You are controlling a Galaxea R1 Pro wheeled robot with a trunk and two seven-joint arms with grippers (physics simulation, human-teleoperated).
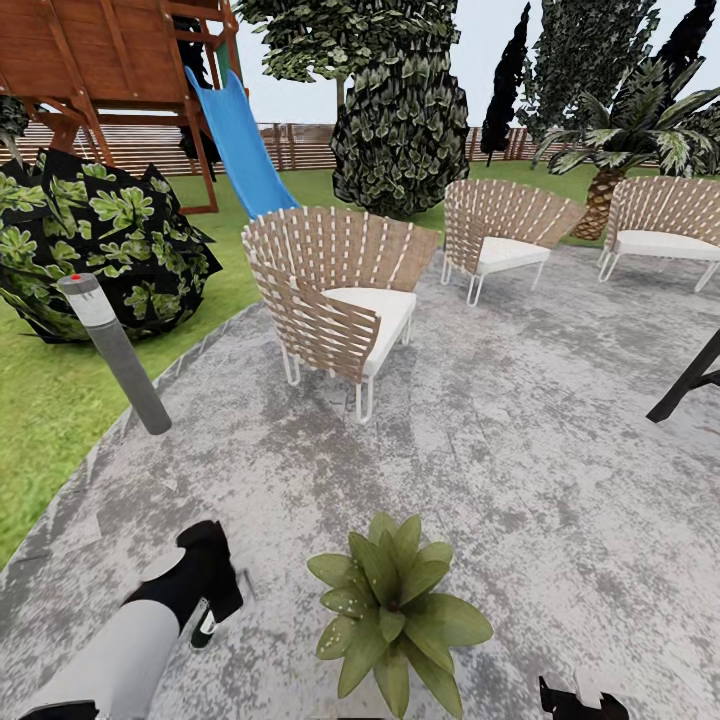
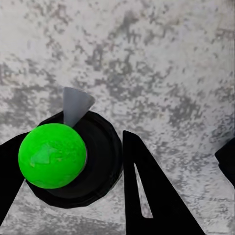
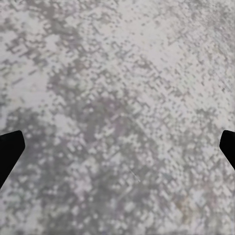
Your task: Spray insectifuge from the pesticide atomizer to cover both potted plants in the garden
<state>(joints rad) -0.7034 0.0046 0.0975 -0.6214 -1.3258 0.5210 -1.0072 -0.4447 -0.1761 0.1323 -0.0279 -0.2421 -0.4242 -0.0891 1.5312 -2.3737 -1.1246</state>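
Note:
The pesticide atomizer [image 1: 203, 629] is held over the grey stone patio [image 1: 520, 440], small and dark with a white band, in my left gripper [image 1: 212, 606]. In the left wrist view I look down on the pesticide atomizer [image 2: 68, 159], with its bright green cap, dark round body and pale nozzle. The left gripper [image 2: 117, 164] is closed on the atomizer, with black fingers [image 2: 10, 169] at either side of it. One potted plant [image 1: 393, 612], a low rosette of broad green leaves, sits just right of that gripper. My right gripper [image 1: 582, 702] is low on the right. The right gripper [image 3: 117, 152] is open over bare stone.
A grey bollard lamp [image 1: 115, 352] leans at the patio's left edge beside the lawn [image 1: 50, 400]. Three wicker chairs [image 1: 340, 300] stand ahead. A leafy bush [image 1: 100, 240], a blue slide [image 1: 240, 140] and a palm [image 1: 605, 195] lie farther off. A dark strut [image 1: 688, 382] crosses at right.

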